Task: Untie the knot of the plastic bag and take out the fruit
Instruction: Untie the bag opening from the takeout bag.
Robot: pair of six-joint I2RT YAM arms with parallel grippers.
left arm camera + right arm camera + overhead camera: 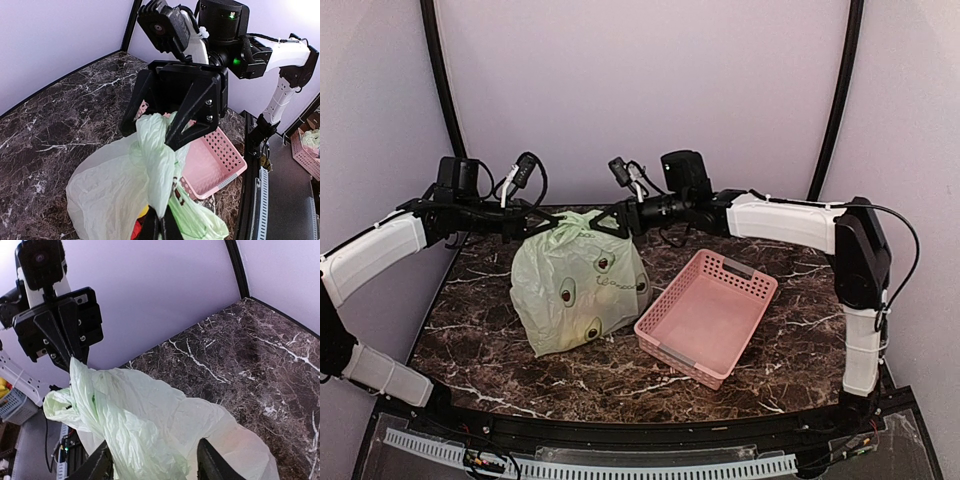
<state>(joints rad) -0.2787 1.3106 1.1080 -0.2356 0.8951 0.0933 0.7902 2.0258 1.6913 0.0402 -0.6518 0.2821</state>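
My left hand (159, 227) is clamped shut on a fold at the bunched top of the plastic bag (575, 290). My right hand (156, 465) meets that bunch from the right with its fingers spread apart, loose plastic lying between them. The bag sits upright on the tabletop (790, 350), left of centre toward the far side. A little red and yellow fruit (139, 226) shows inside it. A pink basket (705, 315) lies just right of the bag.
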